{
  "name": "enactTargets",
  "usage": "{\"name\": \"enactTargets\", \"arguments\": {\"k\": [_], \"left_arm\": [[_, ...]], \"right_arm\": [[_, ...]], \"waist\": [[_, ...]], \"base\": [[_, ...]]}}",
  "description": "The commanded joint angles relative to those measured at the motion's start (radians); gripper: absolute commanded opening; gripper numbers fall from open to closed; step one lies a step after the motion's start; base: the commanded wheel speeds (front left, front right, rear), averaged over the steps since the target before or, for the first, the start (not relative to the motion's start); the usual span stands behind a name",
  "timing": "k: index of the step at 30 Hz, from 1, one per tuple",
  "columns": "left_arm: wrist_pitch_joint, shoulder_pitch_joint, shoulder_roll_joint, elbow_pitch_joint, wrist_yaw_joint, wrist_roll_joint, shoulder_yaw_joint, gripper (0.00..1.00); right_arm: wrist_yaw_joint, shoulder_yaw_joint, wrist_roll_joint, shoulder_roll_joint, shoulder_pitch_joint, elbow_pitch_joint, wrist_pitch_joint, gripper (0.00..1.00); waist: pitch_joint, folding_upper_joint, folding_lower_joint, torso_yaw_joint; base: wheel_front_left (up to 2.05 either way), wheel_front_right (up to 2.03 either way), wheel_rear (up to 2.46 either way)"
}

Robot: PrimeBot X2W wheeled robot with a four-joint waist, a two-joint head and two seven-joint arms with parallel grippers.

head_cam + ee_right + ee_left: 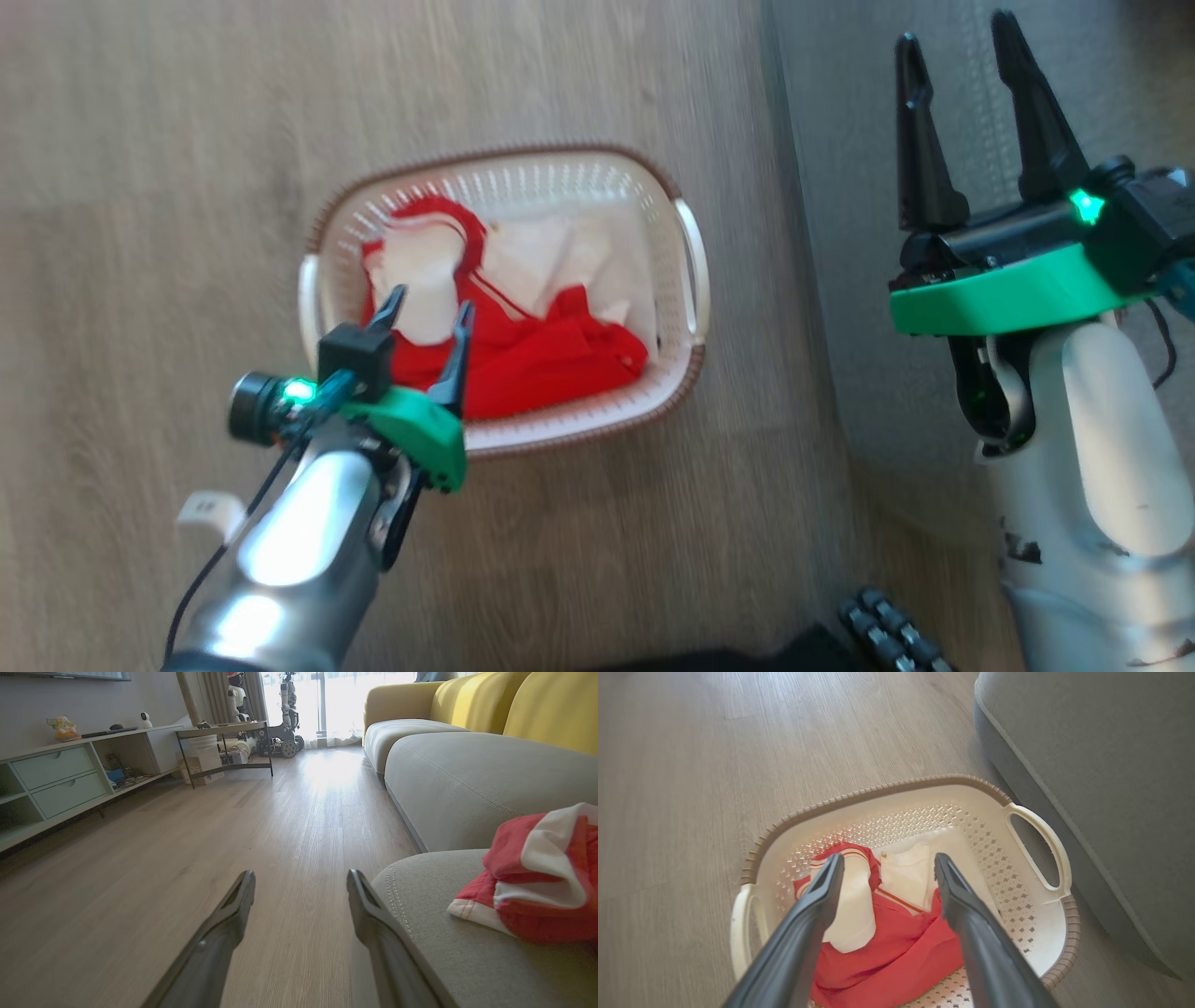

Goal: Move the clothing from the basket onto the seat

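The left gripper (431,301) hangs low over the near left corner of the basket (686,280), jaws spread wide and holding nothing. Its dark fingers (817,905) cover part of the clothing (551,359), and whether the tips touch the fabric cannot be told. The clothing is a red heap with white panels and lies inside the basket, mostly toward its near and left sides. A tiny mark on one white panel is too small to make out. The basket stands on the wooden floor (140,140), just beside the front edge of the grey seat (840,187). The head view is slightly blurred. The right gripper (956,33) is held above the seat's front edge, its jaws also wide apart and empty. A further red and white garment (537,877) lies on the seat near that edge, cut off by the frame. Beyond it are more grey cushions (467,774), yellow backrests (551,704) and a low cabinet (56,779), with a bright window washing out the far end of the room.
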Motion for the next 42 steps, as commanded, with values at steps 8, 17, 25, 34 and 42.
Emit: {"name": "enactTargets", "arguments": {"k": [8,17,25,34,42], "left_arm": [[-0.016,-0.134,-0.038,0.205,-0.034,0.036,-0.032,1.0],[0.001,-0.261,-0.054,0.382,-0.067,0.084,-0.099,1.0],[0.017,-0.319,-0.065,0.454,-0.067,0.112,-0.146,1.0],[0.068,-0.38,-0.059,0.489,-0.03,0.146,-0.192,1.0],[0.162,-0.396,-0.053,0.502,0.0,0.152,-0.213,0.96]], "right_arm": [[0.0,0.036,0.003,0.009,-0.025,-0.069,-0.014,1.0],[0.0,0.062,0.013,0.009,-0.055,-0.097,-0.02,1.0],[0.0,0.092,0.019,0.009,-0.076,-0.115,-0.022,1.0],[0.0,0.115,0.028,0.009,-0.084,-0.147,-0.022,1.0],[0.0,0.128,0.036,0.009,-0.085,-0.155,-0.022,1.0]], "waist": [[0.157,0.0,-0.0001,-0.061],[0.245,0.0,-0.0001,-0.078],[0.301,0.0,-0.0001,-0.093],[0.348,0.0,-0.0001,-0.122],[0.357,0.0,-0.0001,-0.138]], "base": [[0.0,0.0,0.0],[0.0,0.0,0.0],[0.0,0.0,0.0],[0.0,0.0,0.0],[0.0,0.0,0.0]]}}
